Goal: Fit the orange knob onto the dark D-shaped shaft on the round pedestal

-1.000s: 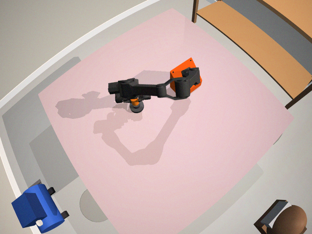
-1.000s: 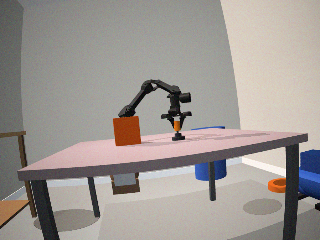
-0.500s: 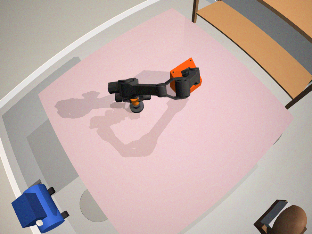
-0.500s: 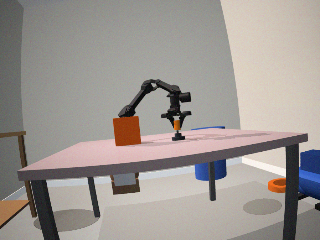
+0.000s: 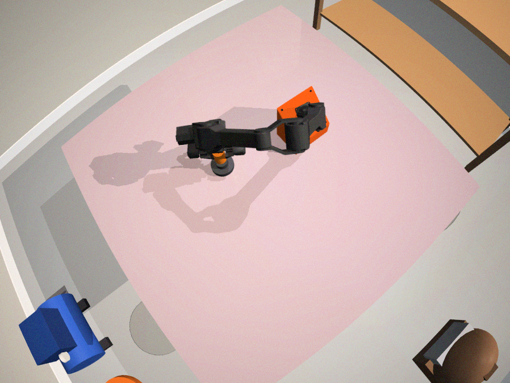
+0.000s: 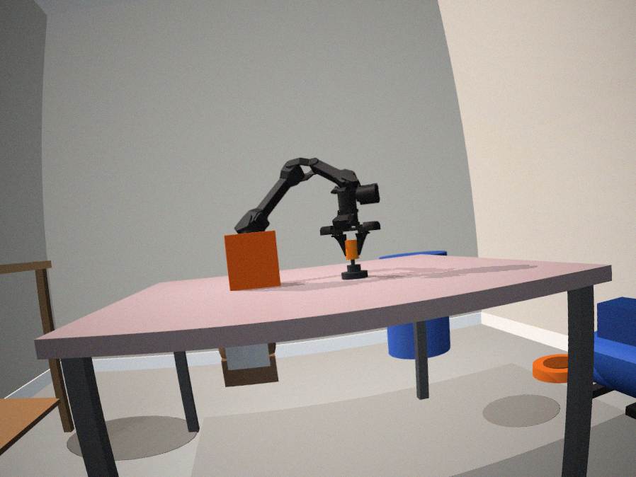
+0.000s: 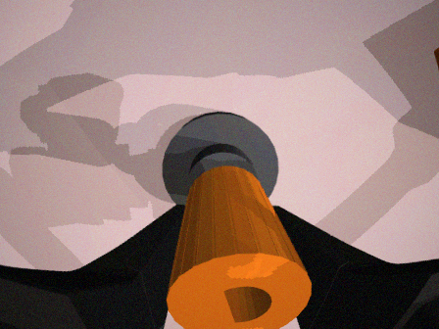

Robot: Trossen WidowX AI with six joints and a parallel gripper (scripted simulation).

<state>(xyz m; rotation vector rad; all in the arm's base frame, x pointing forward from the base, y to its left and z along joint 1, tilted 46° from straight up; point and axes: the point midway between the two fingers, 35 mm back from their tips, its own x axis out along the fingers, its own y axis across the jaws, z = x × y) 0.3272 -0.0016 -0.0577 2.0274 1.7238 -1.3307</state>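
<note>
- Hand (image 6: 351, 248): I have the black two-fingered hand pointing straight down from the dark jointed arm (image 6: 287, 185), its fingers pinching the knob from two sides.
- Knob (image 7: 237, 253): smooth orange cylindrical knob, upright in the hand. In the wrist view I see its upper face with a D-shaped hole (image 7: 247, 304), the flat side of the hole toward the left of that view.
- Pedestal (image 6: 354, 274): small dark round pedestal standing on the bench, directly under the knob. In the wrist view I see its grey disc (image 7: 262, 148) ringing the far end of the knob.
- Shaft (image 6: 353, 263): short dark shaft rising from the pedestal. In the exterior view a stretch of it shows between the knob's lower end and the pedestal, so the knob is not down on the pedestal. I cannot tell whether the shaft tip is inside the hole.
- Bench (image 5: 288, 247): pale pink flat-topped bench on dark grey legs, carrying the pedestal and the arm's base.
- Base block (image 6: 252, 260): plain orange cube-shaped block on the bench, well apart from the pedestal, with the arm rising from it.
</note>
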